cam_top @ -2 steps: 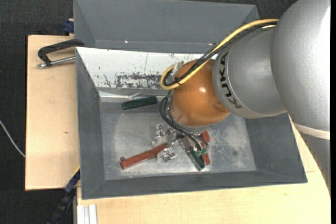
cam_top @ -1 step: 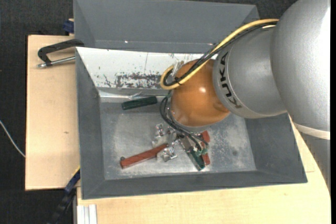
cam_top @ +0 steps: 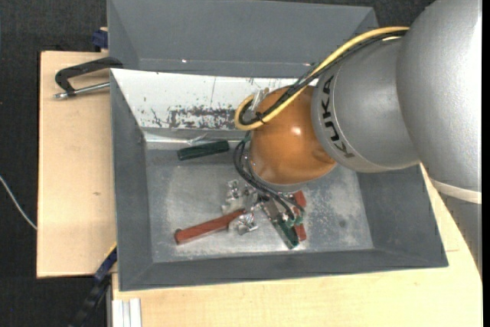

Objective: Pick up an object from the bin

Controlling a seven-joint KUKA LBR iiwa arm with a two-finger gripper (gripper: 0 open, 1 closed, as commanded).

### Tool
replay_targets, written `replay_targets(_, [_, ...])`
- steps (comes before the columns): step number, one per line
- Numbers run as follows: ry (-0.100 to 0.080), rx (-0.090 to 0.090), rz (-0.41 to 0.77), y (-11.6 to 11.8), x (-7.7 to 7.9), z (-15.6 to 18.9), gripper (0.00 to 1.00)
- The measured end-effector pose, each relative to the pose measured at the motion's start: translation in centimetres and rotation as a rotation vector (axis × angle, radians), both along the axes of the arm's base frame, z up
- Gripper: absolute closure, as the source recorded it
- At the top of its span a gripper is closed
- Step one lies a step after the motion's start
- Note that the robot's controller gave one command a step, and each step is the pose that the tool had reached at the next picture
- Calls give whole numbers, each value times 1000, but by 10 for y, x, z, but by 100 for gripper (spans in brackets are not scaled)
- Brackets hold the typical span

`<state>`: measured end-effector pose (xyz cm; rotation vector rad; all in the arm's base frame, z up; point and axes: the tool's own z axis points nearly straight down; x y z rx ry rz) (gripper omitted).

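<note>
Low in the grey bin (cam_top: 129, 188), near the middle of its floor, the jaws are down among a small cluster of things, under the round orange cover (cam_top: 285, 145) of the arm (cam_top: 379, 107) that reaches in from the right. Whether the jaws are open or closed cannot be told, for the cover hides much of them. A long red-brown stick (cam_top: 204, 230) lies flat on the floor, slanting up to the right. Its right end is at the metal parts of the jaws, and its left end points to the bin's near left corner. Just right of the jaws lies a small green and red piece (cam_top: 293, 229). A dark green pen-like piece (cam_top: 203, 152) rests well apart by the far wall.
</note>
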<state>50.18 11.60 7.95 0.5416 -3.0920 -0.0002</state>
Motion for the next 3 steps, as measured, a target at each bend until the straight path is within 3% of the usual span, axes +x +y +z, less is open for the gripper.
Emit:
replay_targets(2, [-8, 3, 0, 1, 1, 11, 100])
replay_targets(3, [-3, 2, 0, 1, 0, 17, 100])
